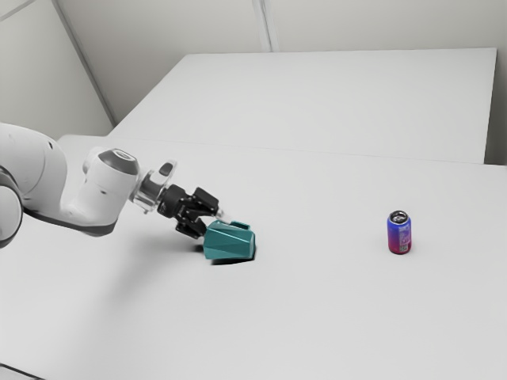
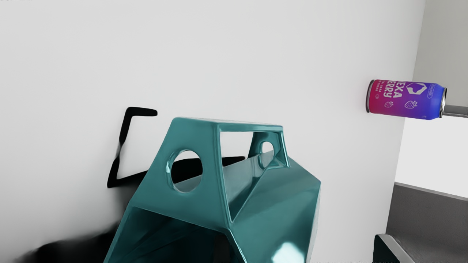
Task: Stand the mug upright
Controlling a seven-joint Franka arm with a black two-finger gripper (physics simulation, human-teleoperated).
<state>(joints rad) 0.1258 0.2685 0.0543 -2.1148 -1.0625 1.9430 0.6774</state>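
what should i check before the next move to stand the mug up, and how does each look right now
1. Mug upright: not ok, it lies on its side.
2. Fingers open: ok, they stand apart.
3. Firm hold on the mug: not ok, the fingers are not closed on it.
4. Mouth facing the gripper: ok, the wrist view looks into it.
5. One finger inside the mouth, ready to pinch the wall: cannot tell for certain.
6. Soda can out of the way: ok, it stands upright, well apart from the mug.
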